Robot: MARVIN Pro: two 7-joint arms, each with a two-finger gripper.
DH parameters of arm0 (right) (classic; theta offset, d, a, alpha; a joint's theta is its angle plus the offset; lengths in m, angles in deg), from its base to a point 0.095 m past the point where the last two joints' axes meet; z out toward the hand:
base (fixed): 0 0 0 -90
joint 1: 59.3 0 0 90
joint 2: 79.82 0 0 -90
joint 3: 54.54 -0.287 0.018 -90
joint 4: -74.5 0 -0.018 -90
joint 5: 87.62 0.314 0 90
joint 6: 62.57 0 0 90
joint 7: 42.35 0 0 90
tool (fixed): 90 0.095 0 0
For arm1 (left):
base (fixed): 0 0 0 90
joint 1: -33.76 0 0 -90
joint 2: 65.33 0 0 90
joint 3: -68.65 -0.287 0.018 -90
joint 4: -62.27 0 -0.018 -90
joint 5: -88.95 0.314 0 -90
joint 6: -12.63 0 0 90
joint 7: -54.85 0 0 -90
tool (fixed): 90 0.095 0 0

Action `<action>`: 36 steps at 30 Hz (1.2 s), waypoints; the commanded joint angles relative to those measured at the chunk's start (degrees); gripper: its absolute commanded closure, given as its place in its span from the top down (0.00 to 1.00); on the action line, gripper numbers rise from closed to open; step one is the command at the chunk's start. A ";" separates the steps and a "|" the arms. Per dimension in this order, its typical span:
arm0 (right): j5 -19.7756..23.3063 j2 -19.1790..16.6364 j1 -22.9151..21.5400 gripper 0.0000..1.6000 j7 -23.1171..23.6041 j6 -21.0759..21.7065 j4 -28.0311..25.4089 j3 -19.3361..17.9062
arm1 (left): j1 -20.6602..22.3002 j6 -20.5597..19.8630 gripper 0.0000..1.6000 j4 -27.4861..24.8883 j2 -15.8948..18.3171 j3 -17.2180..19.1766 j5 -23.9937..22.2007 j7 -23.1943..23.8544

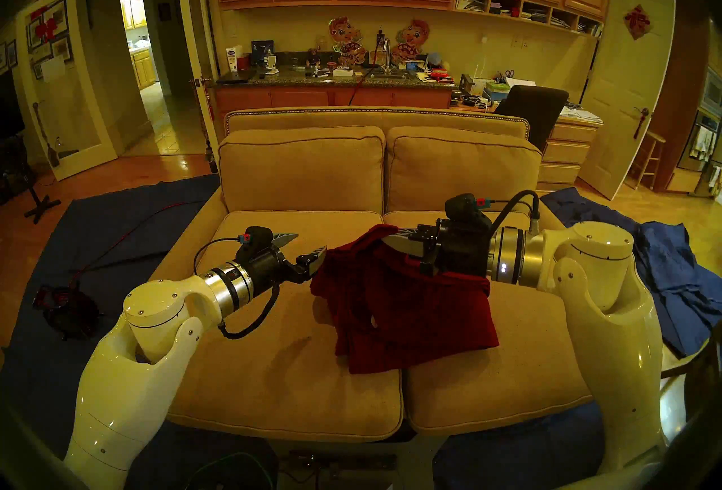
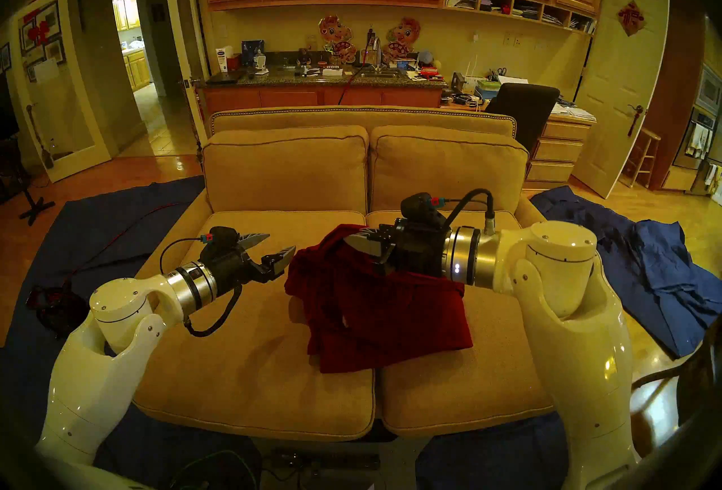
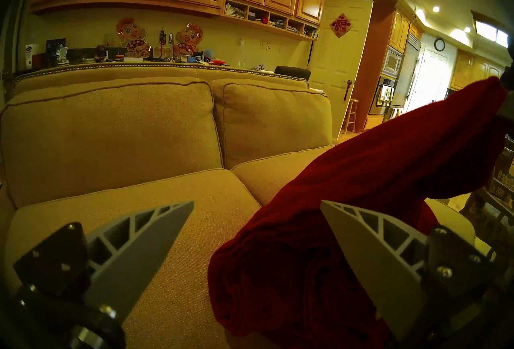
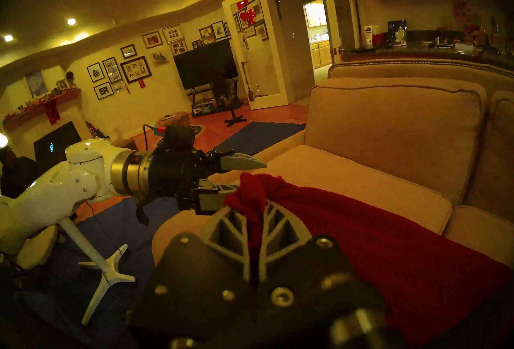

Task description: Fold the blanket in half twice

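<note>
Head views: we list the blanket (image 1: 406, 305), bunched across the seam of the sofa (image 1: 273, 352) seat cushions, one edge lifted by the right pincer (image 1: 390, 239), clamped on it; a thin pinch may slip. Left wrist view: the left pincer (image 3: 257, 205) stands apart, empty, the cloth brushing one finger; we judge it could snag. Right wrist view: fabric is wedged between closed fingers (image 4: 230, 224); uneven layers may skew the fold.

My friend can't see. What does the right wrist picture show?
The shut right gripper pinches a bunched edge of the dark red plush blanket, which drapes over the tan sofa seat cushion. Beside it waits the open left gripper.
</note>
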 commanded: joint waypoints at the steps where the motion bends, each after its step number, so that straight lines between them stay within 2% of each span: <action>1: -0.37 -3.39 0.84 0.00 2.27 1.20 -1.51 1.00 | 0.44 -0.13 1.00 -0.60 0.13 0.15 0.08 -0.10; 4: -0.71 -4.80 4.14 0.00 3.19 0.97 -2.77 1.14 | 0.44 -0.11 1.00 -0.58 0.11 0.16 0.09 -0.08; 10: -1.93 -6.36 7.50 0.00 3.63 0.43 -4.62 2.64 | 0.44 -0.10 1.00 -0.57 0.09 0.16 0.10 -0.05; 14: -3.78 -5.91 10.03 0.00 2.56 -0.74 -5.69 4.70 | 0.44 -0.10 1.00 -0.57 0.07 0.17 0.12 -0.04; 17: -5.83 -5.28 11.36 0.00 1.40 -1.66 -5.72 7.77 | 0.44 -0.08 1.00 -0.56 0.06 0.18 0.12 -0.02; 21: -8.98 -3.97 12.82 0.00 -0.80 -3.51 -4.35 11.98 | 0.44 -0.07 1.00 -0.55 0.04 0.18 0.14 0.00; 27: -12.86 -0.87 15.63 0.00 -6.59 -6.59 -0.70 16.05 | 0.44 -0.09 1.00 -0.55 0.01 0.20 0.17 0.02; 36: -14.47 1.68 16.89 0.00 -11.92 -10.95 4.00 16.18 | 0.45 -0.19 1.00 -0.60 -0.01 0.22 0.21 0.01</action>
